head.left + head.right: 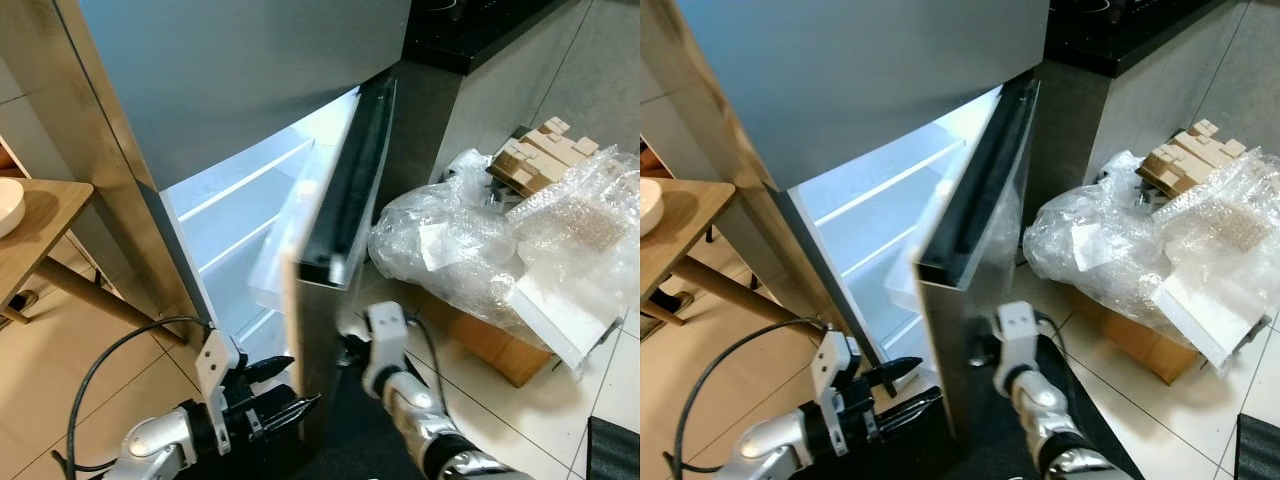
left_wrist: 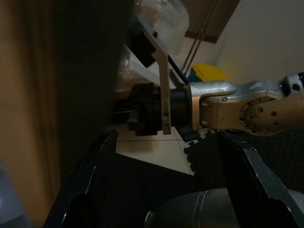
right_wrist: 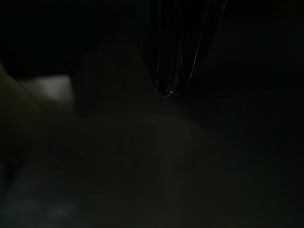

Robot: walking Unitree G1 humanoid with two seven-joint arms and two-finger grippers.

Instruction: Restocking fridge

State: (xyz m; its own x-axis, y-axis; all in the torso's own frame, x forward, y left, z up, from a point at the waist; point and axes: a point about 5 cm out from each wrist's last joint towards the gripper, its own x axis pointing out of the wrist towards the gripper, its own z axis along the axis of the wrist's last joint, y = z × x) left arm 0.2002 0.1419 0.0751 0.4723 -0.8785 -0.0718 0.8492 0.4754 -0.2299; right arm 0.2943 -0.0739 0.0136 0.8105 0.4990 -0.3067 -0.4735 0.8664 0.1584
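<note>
The fridge's lower door [image 1: 345, 190] stands partly open, its black gasket edge facing me. Behind it are lit white shelves [image 1: 235, 205]. The upper door [image 1: 230, 70] is closed. My left gripper [image 1: 285, 388] is open, low at the door's free edge, with one finger toward the fridge opening and the other by the door's bottom corner. In the left wrist view its fingers [image 2: 97, 164] spread wide around nothing. My right gripper [image 1: 347, 352] presses against the door's outer face low down, and its fingers are hidden there. The right wrist view is nearly black.
A wooden table [image 1: 45, 235] with a white bowl [image 1: 8, 205] stands at the left. A bubble wrap pile [image 1: 500, 230] over a cardboard box [image 1: 490, 345] lies on the tiled floor at the right. A black counter [image 1: 480, 25] runs behind it.
</note>
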